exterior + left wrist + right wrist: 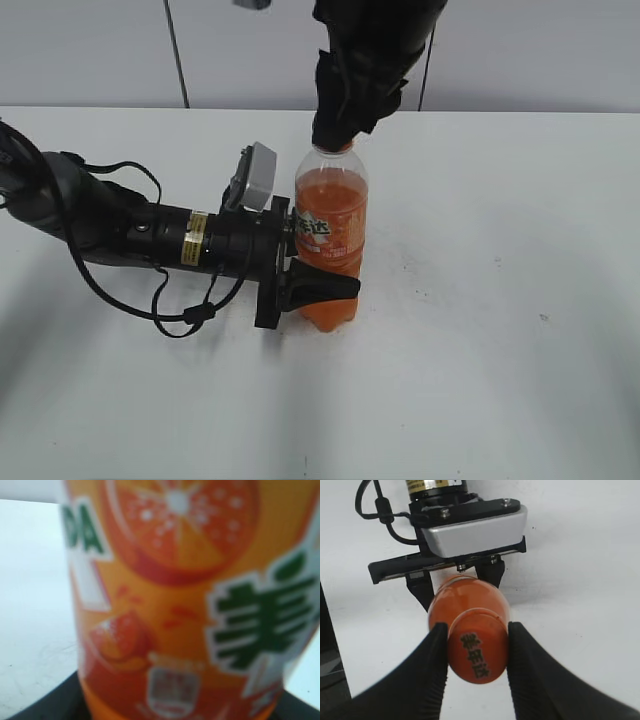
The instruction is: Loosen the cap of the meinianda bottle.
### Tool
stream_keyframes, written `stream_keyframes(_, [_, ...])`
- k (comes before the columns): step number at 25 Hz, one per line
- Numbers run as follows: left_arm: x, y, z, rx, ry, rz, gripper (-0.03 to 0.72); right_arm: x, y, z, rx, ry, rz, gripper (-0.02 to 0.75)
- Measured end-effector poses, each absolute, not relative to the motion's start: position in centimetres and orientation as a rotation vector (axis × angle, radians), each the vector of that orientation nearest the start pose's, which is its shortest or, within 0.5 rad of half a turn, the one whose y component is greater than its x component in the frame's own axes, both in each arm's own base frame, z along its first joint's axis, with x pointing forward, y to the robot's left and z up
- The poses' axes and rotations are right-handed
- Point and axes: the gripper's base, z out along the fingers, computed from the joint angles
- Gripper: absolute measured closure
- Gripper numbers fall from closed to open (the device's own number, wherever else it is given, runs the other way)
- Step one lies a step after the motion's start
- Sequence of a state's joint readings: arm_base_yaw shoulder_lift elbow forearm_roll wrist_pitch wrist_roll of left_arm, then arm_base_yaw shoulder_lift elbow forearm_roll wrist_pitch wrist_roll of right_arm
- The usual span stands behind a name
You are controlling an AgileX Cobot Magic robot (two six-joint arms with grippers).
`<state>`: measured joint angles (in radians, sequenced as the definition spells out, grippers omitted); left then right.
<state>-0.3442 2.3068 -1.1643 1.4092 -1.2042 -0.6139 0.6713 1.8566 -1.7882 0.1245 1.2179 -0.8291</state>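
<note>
The meinianda bottle (331,225) stands upright on the white table, full of orange drink. Its orange label (190,605) fills the left wrist view, blurred and very close. My left gripper (318,285) lies low on the table and is shut on the bottle's lower body. My right gripper (340,132) comes down from above over the bottle's top. In the right wrist view its two black fingers (476,652) press both sides of the orange cap (477,647), which has dark characters on top. In the exterior view the cap is hidden by the right gripper.
The left arm with its black cables (120,235) lies across the table's left half. The left wrist camera housing (475,530) sits just left of the bottle. A grey panelled wall (520,50) stands behind the table (500,330).
</note>
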Motion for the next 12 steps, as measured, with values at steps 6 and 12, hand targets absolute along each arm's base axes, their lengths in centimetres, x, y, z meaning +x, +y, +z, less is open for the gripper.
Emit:
stream_keyframes(6, [33.82,-21.00,7.76,1.361,1.441,-1.156,0.288,30.63,25.71,32.56,-1.998,1.898,0.097,0.465])
stream_keyframes(12, [33.82,-21.01,7.76,1.364,1.440,-1.156,0.288,30.55,25.66,32.67,-2.027,1.866,0.090,0.465])
